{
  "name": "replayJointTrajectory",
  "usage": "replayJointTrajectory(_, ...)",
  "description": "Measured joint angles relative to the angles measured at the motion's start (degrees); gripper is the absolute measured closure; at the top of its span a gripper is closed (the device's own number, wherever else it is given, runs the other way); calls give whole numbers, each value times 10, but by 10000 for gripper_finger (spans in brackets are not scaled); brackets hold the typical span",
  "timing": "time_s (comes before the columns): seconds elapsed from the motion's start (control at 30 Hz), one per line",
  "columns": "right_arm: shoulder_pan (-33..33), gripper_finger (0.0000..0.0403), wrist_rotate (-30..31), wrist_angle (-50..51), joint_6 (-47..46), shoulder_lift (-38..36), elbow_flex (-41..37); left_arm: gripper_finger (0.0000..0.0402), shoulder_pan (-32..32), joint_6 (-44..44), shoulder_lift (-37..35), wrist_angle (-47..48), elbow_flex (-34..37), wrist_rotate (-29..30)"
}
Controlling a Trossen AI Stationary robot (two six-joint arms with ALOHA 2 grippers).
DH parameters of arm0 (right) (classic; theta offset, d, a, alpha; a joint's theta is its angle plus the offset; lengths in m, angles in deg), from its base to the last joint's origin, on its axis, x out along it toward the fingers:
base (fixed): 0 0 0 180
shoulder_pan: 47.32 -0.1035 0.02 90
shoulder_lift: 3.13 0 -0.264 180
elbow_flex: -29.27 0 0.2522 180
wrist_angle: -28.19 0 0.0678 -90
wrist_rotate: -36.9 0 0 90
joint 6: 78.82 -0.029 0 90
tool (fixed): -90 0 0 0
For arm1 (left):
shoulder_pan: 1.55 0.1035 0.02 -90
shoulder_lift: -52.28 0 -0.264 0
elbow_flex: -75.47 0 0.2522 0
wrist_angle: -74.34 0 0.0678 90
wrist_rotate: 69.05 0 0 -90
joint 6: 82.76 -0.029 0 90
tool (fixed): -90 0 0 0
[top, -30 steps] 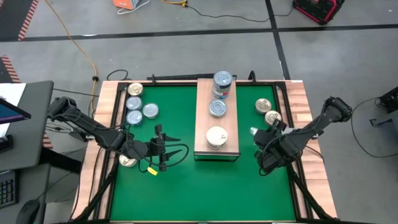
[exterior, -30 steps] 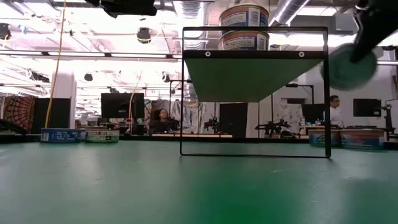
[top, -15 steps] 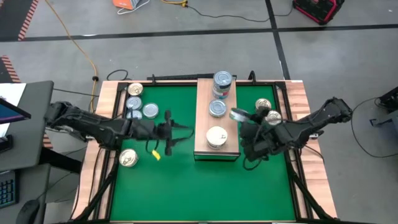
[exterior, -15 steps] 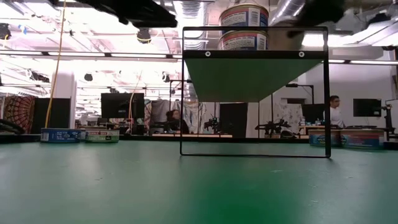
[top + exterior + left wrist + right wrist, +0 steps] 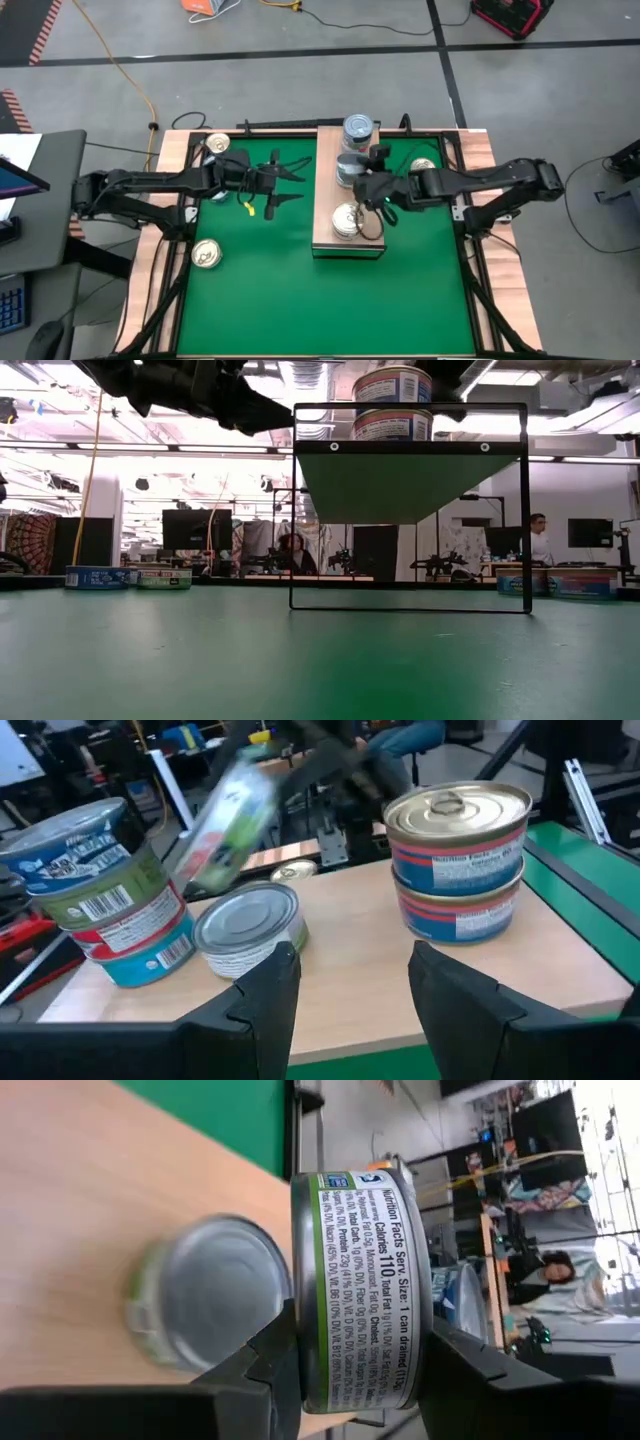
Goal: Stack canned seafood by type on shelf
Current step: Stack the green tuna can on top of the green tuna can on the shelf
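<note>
The right gripper (image 5: 350,1380), clamped on a green-labelled flat round tin (image 5: 362,1290), holds it tilted just above the single silver-topped tin (image 5: 205,1295) at mid-length of the long light-wood shelf (image 5: 330,190), while the left gripper (image 5: 283,186) hangs open and empty beside the shelf's left edge.

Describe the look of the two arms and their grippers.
Both arms are dark, nearly black, built of slim jointed links with rounded joints. The left arm carries a thin black cable looping near its wrist and a small yellow tag hanging below. The left gripper and right gripper each end in two dark, blocky, angular fingers.
</note>
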Motion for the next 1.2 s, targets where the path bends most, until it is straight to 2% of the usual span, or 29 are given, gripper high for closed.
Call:
replayJointTrajectory(0.17,37,228,-17,-18,56,35,0,222,26,-14,-1,-10,0,-8)
replayJointTrajectory(0.33,44,228,-23,-41,116,70,0,222,50,-16,-1,-14,0,-3)
replayJointTrajectory(0.53,37,228,-19,-42,121,74,1,222,75,-15,-1,-15,0,14)
replayJointTrajectory(0.67,35,224,-20,-35,94,73,1,222,77,-16,-1,-18,0,13)
replayJointTrajectory(0.83,27,195,-32,5,57,74,-1,222,77,-23,-1,-19,0,-28)
replayJointTrajectory(1.0,26,148,-33,12,34,74,-1,222,77,-25,-1,-30,-1,-30)
replayJointTrajectory(1.2,8,127,4,11,53,74,0,222,77,-19,-1,-11,-5,-41)
